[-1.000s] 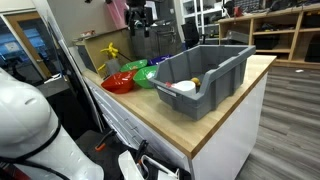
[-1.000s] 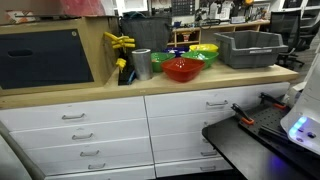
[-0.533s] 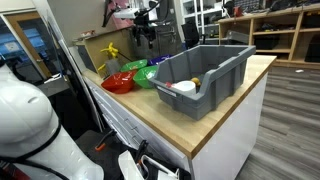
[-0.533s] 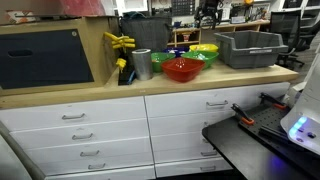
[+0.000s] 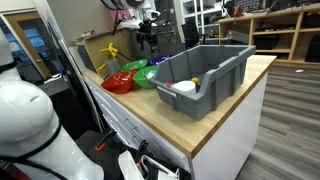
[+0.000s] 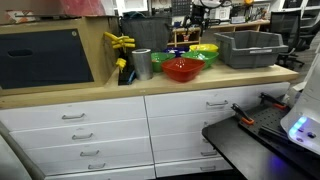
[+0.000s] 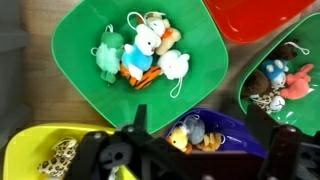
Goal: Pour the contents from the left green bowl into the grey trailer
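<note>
Under the wrist camera, among a huddle of bowls on the wooden counter (image 5: 200, 130), sits the left green bowl (image 7: 72, 55), holding a small heap of plush toys (image 7: 140, 52). I judge it light and stiff: smooth plastic that could slip between the fingers, with a soft load that weighs next to nothing and would tumble out in one clump once tipped. The toys fill the middle, so I would take it by the rim, one finger inside the wall and one outside, on the edge nearest me where bare green shows. A thin rim pinched at one side will want to swing, so a firm, deep bite seems wise. Around it lie a red bowl (image 7: 265, 15), a second green bowl (image 7: 308, 110), a blue bowl (image 7: 235, 128) and a yellow bowl (image 7: 35, 150), all close enough to bump. My gripper (image 7: 197, 150) hangs above the cluster with its fingers spread wide and nothing between them. The grey bin (image 5: 215, 75) stands further along the counter, beside the bowls, and its tall walls mean lifting the bowl well up before tipping
</note>
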Available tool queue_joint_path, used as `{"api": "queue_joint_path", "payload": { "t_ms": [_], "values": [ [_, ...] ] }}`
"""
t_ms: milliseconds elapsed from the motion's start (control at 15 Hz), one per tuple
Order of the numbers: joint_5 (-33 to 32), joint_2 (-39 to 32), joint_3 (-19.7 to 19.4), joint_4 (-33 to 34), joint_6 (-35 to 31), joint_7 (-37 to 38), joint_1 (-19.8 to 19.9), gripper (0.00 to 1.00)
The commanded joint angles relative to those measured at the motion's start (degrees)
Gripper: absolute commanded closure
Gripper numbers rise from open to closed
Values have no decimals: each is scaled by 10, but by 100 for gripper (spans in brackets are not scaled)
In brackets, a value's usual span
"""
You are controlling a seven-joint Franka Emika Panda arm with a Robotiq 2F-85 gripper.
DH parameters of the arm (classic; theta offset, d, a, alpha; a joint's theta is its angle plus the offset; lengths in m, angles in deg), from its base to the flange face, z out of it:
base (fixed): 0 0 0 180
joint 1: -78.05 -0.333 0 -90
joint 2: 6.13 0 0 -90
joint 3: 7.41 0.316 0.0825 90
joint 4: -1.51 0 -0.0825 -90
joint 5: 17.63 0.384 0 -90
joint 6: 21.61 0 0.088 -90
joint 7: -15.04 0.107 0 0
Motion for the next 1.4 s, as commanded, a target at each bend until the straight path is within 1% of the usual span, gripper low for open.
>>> {"api": "queue_joint_path", "payload": {
  "t_ms": [0,267,867,1333],
  "values": [
    [24,-45,9,50,9,12,-9,0],
    [54,-85,22,84,21,-4,-14,0],
    [83,-153,36,148,51,-27,-12,0],
    [84,-205,51,183,60,-29,-20,0]
  ]
}}
